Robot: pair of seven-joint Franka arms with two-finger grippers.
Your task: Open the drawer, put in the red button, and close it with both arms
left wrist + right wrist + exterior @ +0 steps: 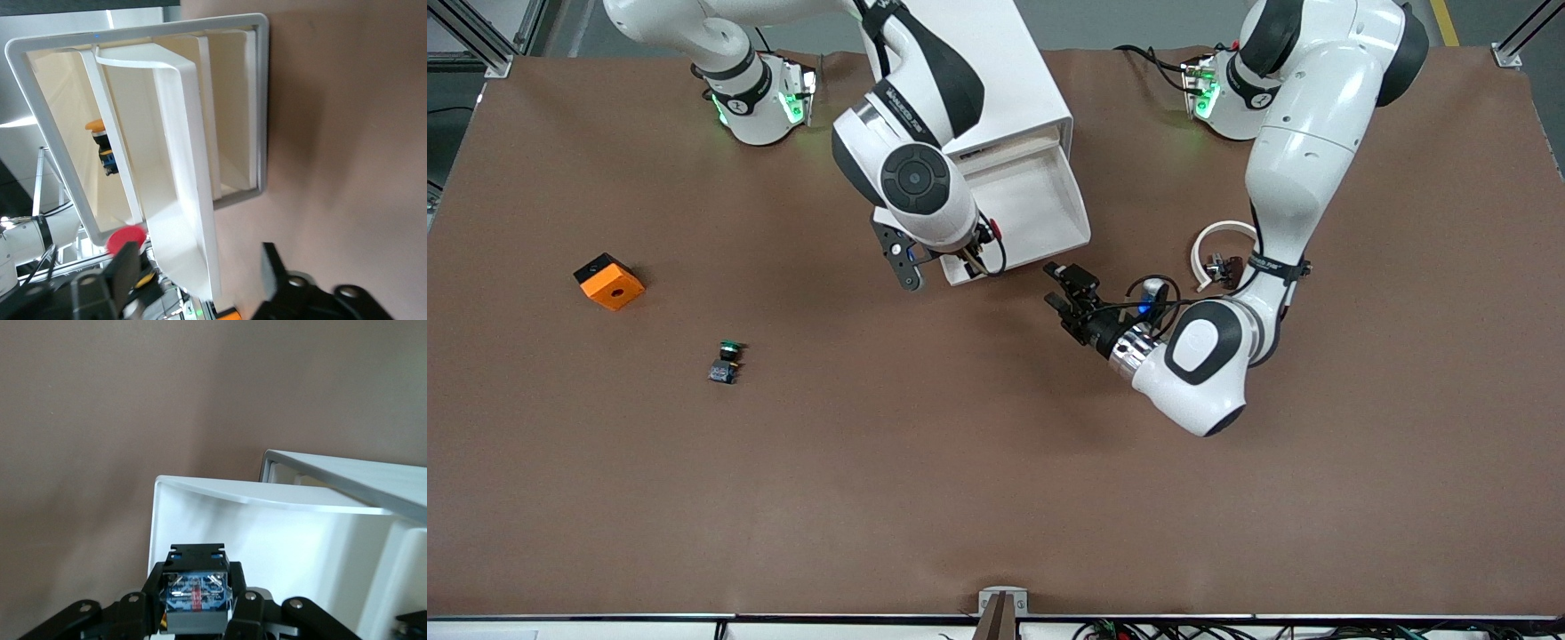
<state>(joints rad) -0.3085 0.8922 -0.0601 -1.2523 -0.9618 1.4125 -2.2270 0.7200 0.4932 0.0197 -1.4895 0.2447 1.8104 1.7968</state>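
Drawer (1040,200) pulled out of cabinet (1009,80), tray bare. Red button (197,595) pinched in right gripper (974,258), over drawer's front edge. Left gripper (1065,293) spread wide, nothing held, just off drawer front.

high front camera faces robots; wrist cameras (both close) share drawer (1024,203).
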